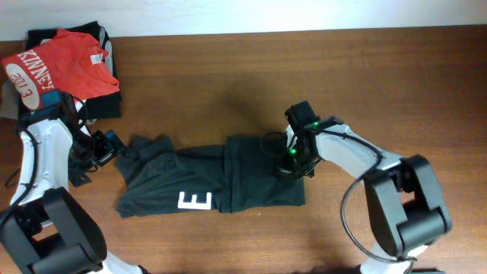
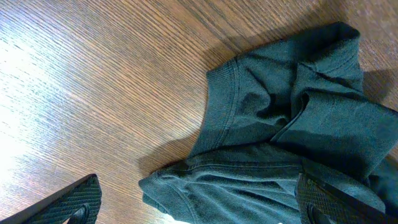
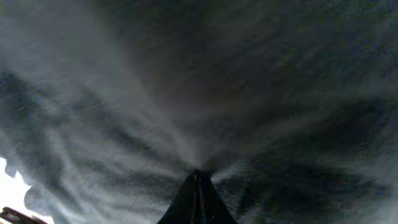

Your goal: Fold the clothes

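Robot lab bench set up for handling laundry

A black T-shirt (image 1: 251,179) lies partly folded and bunched on a bare wood-grain tabletop (image 1: 228,68), which carries nothing but clothing. A white-and-black left arm (image 1: 38,152) stands on the shirt's left side and a matching right arm (image 1: 358,152) on its right, a loose black cable (image 1: 346,205) looping beside the right one. Beyond the shirt's far left corner a red T-shirt (image 1: 65,65) lies on a stack of dark clothes (image 1: 106,103). Behind the shirt, the tabletop ends at a plain white wall (image 1: 304,15).

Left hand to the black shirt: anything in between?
Nothing visible. The left hand hangs open at the black shirt's crumpled end, only bare table beside it. The red shirt lies apart in the corner.
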You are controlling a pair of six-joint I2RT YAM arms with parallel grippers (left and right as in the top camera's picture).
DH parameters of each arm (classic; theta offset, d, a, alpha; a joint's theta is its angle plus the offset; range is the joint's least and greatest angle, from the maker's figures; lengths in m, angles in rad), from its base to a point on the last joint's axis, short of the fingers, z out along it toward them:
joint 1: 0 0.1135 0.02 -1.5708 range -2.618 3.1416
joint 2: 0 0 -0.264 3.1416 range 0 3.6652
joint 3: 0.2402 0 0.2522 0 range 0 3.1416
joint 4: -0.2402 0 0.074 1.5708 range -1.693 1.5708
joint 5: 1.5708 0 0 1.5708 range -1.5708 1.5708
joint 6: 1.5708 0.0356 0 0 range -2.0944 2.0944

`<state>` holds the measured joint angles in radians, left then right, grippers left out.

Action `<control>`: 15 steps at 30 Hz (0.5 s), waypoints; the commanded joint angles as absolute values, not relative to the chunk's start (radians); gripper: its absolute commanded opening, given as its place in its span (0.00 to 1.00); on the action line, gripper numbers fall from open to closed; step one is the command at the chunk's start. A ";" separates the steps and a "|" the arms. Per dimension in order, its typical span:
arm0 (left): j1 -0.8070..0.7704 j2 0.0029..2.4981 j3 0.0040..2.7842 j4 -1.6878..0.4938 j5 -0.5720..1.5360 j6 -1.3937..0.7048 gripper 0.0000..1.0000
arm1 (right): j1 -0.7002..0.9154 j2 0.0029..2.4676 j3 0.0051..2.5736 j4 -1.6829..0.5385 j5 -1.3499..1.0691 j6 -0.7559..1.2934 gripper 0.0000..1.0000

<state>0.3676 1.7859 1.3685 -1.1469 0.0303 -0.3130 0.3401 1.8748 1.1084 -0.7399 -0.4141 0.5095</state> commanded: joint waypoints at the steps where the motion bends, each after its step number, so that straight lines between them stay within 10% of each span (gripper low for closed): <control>1: 0.366 1.785 1.346 -1.144 0.038 -0.298 0.99 | 0.259 1.933 1.102 -0.763 -0.422 0.533 0.04; 15: 0.287 1.785 1.270 -1.032 0.294 -0.205 0.99 | -0.116 1.905 1.176 -0.954 -0.191 0.347 0.04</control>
